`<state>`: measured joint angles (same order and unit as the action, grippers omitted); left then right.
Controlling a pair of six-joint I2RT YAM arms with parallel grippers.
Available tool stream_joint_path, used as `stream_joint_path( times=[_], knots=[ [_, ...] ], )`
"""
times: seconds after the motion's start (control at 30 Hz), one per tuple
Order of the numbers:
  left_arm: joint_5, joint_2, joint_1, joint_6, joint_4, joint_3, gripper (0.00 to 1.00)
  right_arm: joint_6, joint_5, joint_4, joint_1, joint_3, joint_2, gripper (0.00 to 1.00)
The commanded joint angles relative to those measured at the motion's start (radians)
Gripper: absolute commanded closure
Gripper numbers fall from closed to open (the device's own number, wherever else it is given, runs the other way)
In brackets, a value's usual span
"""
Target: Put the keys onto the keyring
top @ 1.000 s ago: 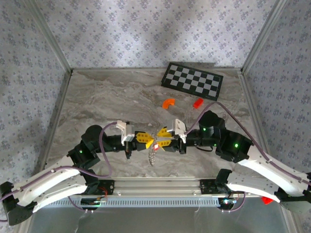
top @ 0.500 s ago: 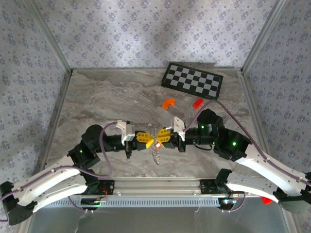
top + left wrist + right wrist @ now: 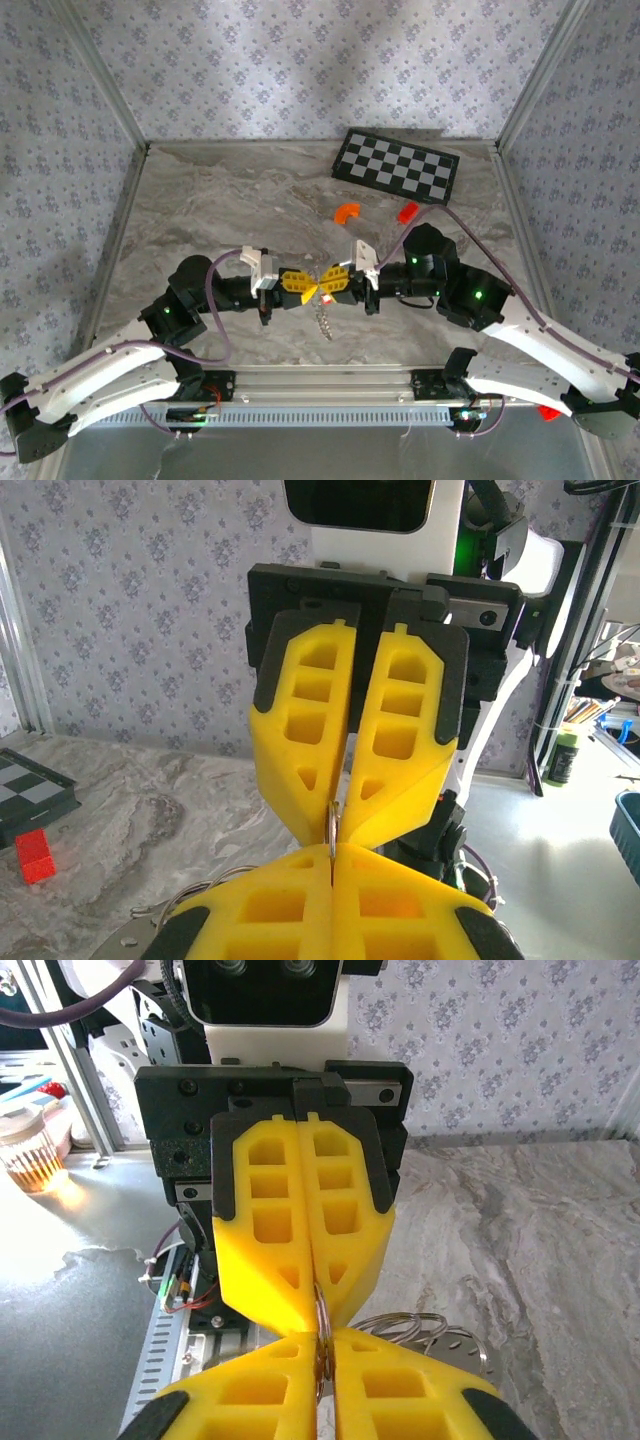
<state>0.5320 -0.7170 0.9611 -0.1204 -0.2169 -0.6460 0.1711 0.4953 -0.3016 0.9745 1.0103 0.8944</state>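
So the right gripper [image 3: 324, 287] went from jaws spread apart to pinched right down, and its tips now meet the left gripper [image 3: 309, 290] nose to nose at the lower middle of the top view. Its wrist crept a touch left as well. The keyring [image 3: 325, 322] dangling under the two of them slid a little to the right. The red of the keys [image 3: 326, 298] shows less now, mostly tucked in at the fingertips.

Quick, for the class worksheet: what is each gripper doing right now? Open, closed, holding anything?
Left gripper: closed, pinching the keyring at its fingertips.
Right gripper: closed on the same keyring, tip to tip with the left.
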Motion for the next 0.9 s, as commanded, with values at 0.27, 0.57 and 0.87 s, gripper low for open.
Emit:
stream_joint_path(
  times=[0.27, 0.57, 0.87],
  knots=[
    [-0.050, 0.009, -0.002, 0.105, 0.181, -0.125, 0.96, 0.036, -0.037, -0.065, -0.002, 0.025, 0.003, 1.00],
    [-0.050, -0.041, -0.002, 0.248, 0.508, -0.290, 0.78, 0.217, -0.154, -0.388, 0.043, 0.241, 0.107, 1.00],
    [-0.040, -0.077, -0.002, 0.242, 0.480, -0.281, 0.71, 0.264, -0.190, -0.477, 0.058, 0.342, 0.182, 1.00]
  ],
)
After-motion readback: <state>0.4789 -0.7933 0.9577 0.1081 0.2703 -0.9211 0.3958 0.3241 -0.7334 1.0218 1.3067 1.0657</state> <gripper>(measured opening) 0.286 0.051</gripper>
